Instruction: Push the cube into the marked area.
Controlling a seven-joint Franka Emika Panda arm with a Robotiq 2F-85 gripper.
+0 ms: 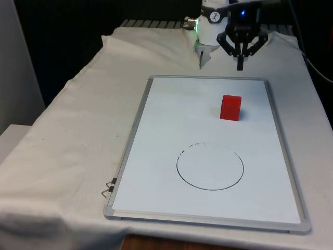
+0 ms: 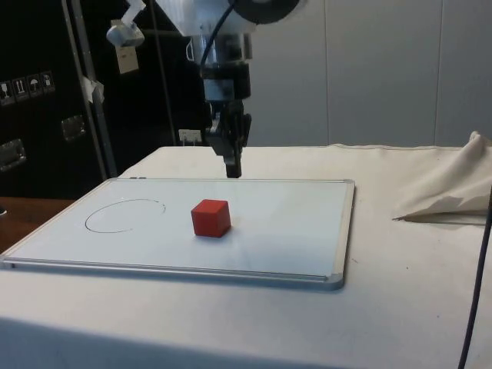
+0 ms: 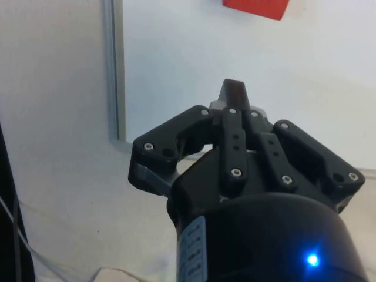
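Arm hovering behind the cube, push not begun
Front: gripper is pressed together beyond cube; side: cube is sitting on the whiteboard, apart from the circle; wrist: fingers should be dropping directly behind it

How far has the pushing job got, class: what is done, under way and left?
Done: nothing; the red cube sits on the whiteboard, outside the drawn circle. Under way: the shut claw hangs over the board, behind the cube. Left: the whole push into the circle.
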